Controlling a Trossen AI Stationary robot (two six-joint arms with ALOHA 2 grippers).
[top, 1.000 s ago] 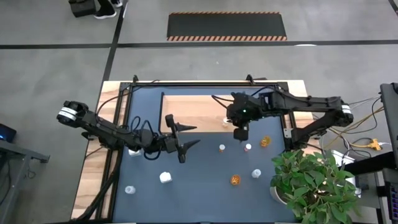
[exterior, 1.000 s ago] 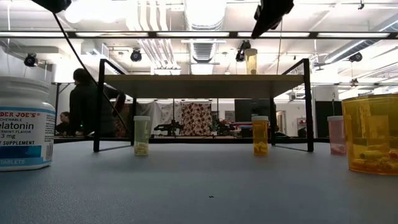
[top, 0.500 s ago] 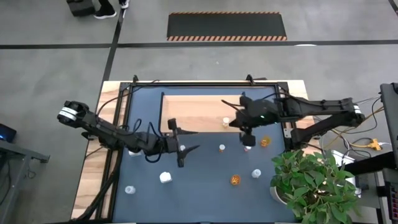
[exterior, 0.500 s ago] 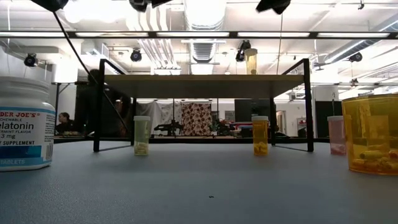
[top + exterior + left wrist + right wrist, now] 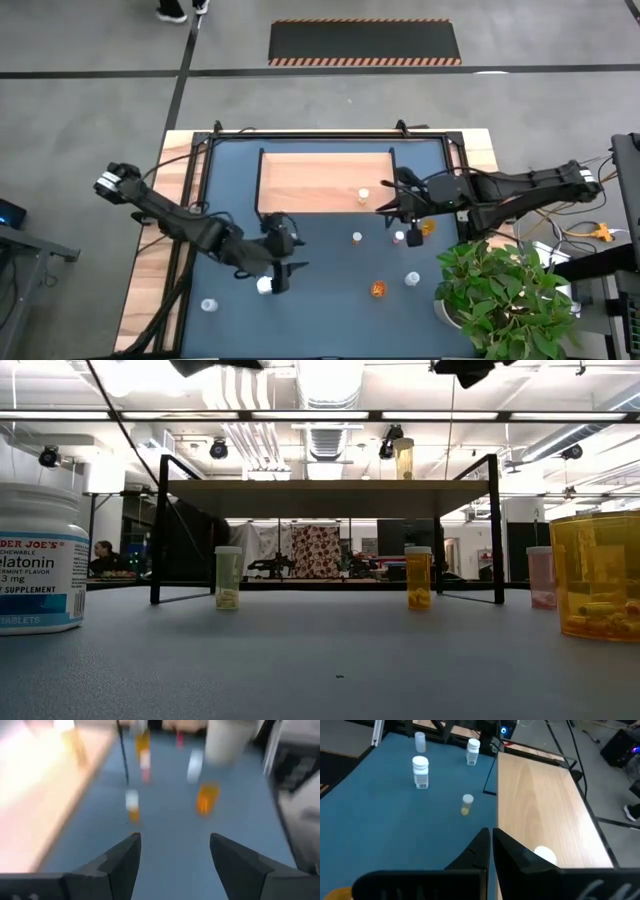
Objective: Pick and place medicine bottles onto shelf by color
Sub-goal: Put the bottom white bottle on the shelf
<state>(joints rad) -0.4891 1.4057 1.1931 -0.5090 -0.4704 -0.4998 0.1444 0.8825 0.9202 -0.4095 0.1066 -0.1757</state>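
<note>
a: where's the left gripper point(image 5: 283, 270)?

b: out over the dark blue tabletop point(image 5: 330, 310), in front of the shelf's point(image 5: 320, 180) near left corner. its fingers point(image 5: 122, 862) stand spread, nothing between them, and a white bottle point(image 5: 264, 286) sits just beside them in the high view.

a: and the right gripper point(image 5: 400, 205)?

b: above the shelf's right end, near its front edge. in its wrist view the two fingers point(image 5: 480, 852) are pressed together – empty.

a: anything on the shelf already?

b: one pale-capped bottle point(image 5: 364, 195) on the light-wood board, near the front right. from table height it shows as an amber bottle point(image 5: 404, 458) on top.

a: the rest of the bottles?

b: scattered on the tabletop. a white-capped one point(image 5: 357, 238) just in front of the shelf, another point(image 5: 399, 237) right of it, and an orange one point(image 5: 427, 227) beside that. farther forward – an orange bottle point(image 5: 379, 290) and a pale one point(image 5: 412, 279). one clear bottle point(image 5: 208, 305) sits at the front left.

a: and the low camera?

b: a melatonin bottle point(image 5: 40, 555) close at left, a large orange bottle point(image 5: 596, 575) close at right.

a: what's at the front right corner?

b: a green potted plant point(image 5: 500, 300).
</note>
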